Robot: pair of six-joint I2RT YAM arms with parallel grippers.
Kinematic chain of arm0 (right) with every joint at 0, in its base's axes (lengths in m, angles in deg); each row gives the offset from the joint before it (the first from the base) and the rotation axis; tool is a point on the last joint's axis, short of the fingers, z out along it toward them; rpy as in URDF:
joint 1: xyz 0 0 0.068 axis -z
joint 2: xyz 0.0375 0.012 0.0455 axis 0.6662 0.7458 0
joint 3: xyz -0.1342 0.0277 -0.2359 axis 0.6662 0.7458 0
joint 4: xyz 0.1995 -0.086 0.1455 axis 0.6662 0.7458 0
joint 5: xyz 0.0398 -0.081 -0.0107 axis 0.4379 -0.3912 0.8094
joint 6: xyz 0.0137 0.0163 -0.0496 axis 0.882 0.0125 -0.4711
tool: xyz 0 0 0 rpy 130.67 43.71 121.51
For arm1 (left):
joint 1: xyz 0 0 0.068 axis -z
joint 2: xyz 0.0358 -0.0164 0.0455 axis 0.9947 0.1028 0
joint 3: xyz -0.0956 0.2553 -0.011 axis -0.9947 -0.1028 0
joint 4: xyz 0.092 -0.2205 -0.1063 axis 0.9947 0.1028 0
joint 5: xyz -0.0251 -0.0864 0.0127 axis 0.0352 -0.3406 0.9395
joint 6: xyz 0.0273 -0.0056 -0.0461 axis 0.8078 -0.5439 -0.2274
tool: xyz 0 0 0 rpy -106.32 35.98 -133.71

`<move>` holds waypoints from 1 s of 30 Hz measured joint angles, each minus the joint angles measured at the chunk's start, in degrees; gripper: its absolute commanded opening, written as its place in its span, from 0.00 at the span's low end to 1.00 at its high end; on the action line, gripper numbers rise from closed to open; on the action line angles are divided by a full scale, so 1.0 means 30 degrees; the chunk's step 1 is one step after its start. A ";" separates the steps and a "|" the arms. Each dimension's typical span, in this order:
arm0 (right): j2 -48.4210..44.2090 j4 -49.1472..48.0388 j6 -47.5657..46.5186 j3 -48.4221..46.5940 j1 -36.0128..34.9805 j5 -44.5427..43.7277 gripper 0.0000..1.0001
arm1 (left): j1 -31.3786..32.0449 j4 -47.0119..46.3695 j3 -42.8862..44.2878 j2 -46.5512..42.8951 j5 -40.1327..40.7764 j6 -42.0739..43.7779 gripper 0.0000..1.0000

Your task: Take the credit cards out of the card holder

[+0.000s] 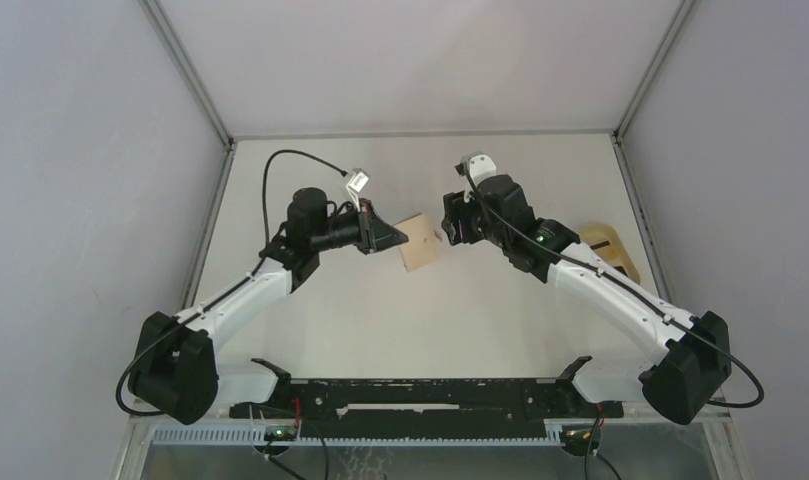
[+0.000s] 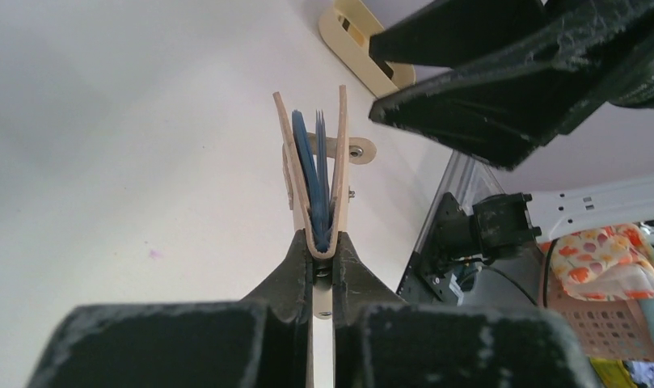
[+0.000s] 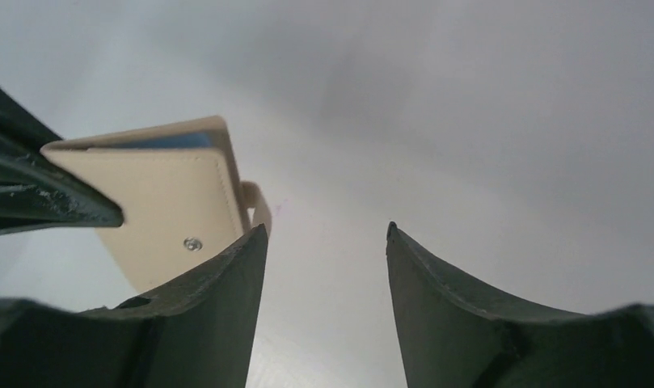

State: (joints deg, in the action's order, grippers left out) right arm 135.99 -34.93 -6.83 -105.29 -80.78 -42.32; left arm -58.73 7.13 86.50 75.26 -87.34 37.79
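Holding the card holder by its fold above the table, the left gripper is clamped tight on it, while the right gripper waits just beside it, jaws spread and empty.

A tan tray lies well right of the card holder, its contents unclear. The holder gapes away from the left fingers, with blue credit cards seated deep inside; no black card shows. Closing off-line, the right fingers would likely catch a wall or the strap tab beside the snap, dragging the holder free.
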 measured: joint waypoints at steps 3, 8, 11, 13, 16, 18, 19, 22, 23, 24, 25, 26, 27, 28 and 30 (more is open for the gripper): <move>0.0000 -0.0233 -0.0532 0.0000 0.0000 -0.0546 0.53 | 0.0000 0.0568 0.0058 -0.0029 -0.0510 0.0131 0.00; 0.0000 -0.0401 -0.0707 0.0000 0.0000 -0.0401 0.56 | 0.0000 0.0984 0.0058 -0.0029 -0.0860 0.0153 0.00; -0.0007 -0.0452 -0.0707 0.0000 -0.0015 0.0342 0.58 | 0.0000 0.1056 0.0058 -0.0029 -0.1042 0.0160 0.00; -0.0022 -0.0459 -0.0707 0.0007 -0.0015 0.0991 0.58 | 0.0000 0.1049 0.0058 -0.0022 -0.1086 0.0160 0.00; -0.0029 -0.0444 -0.0707 0.0015 -0.0015 0.1851 0.57 | -0.0007 0.1049 0.0058 -0.0029 -0.1078 0.0153 0.00; -0.0022 -0.0401 -0.0707 0.0029 -0.0044 0.2397 0.54 | -0.0015 0.1042 0.0058 -0.0022 -0.1086 0.0153 0.00; 0.0007 -0.0393 -0.0707 0.0036 -0.0044 0.2477 0.51 | -0.0022 0.1049 0.0058 -0.0029 -0.1086 0.0153 0.00; 0.0233 -0.0321 -0.0699 0.0066 -0.0051 0.2798 0.47 | -0.0102 0.1042 0.0058 -0.0029 -0.1093 0.0138 0.00; 0.0335 -0.0299 -0.0699 0.0153 -0.0051 0.2856 0.47 | -0.0146 0.1042 0.0058 -0.0029 -0.1100 0.0138 0.00; 0.0437 -0.0262 -0.0692 0.0248 -0.0051 0.2929 0.47 | -0.0197 0.1042 0.0058 -0.0036 -0.1100 0.0131 0.00; 0.0539 -0.0240 -0.0692 0.0328 -0.0051 0.2973 0.47 | -0.0248 0.1042 0.0058 -0.0044 -0.1107 0.0131 0.00; 0.0641 -0.0197 -0.0692 0.0401 -0.0051 0.3031 0.47 | -0.0306 0.1042 0.0058 -0.0051 -0.1122 0.0124 0.00; 0.0772 -0.0109 -0.0692 0.0459 -0.0044 0.3082 0.47 | -0.0372 0.1042 0.0058 -0.0058 -0.1144 0.0124 0.00; 0.0874 -0.0095 -0.0692 0.0517 -0.0044 0.3111 0.47 | -0.0430 0.1042 0.0058 -0.0066 -0.1166 0.0124 0.00; 0.1093 0.0022 -0.0692 0.0561 -0.0051 0.3235 0.46 | -0.0517 0.1042 0.0058 -0.0087 -0.1173 0.0117 0.00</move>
State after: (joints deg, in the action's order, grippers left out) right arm 139.27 -34.86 -8.91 -103.61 -80.93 -32.62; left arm -60.29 10.26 86.68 75.00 -90.86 38.14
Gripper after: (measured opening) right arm 0.472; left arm 0.049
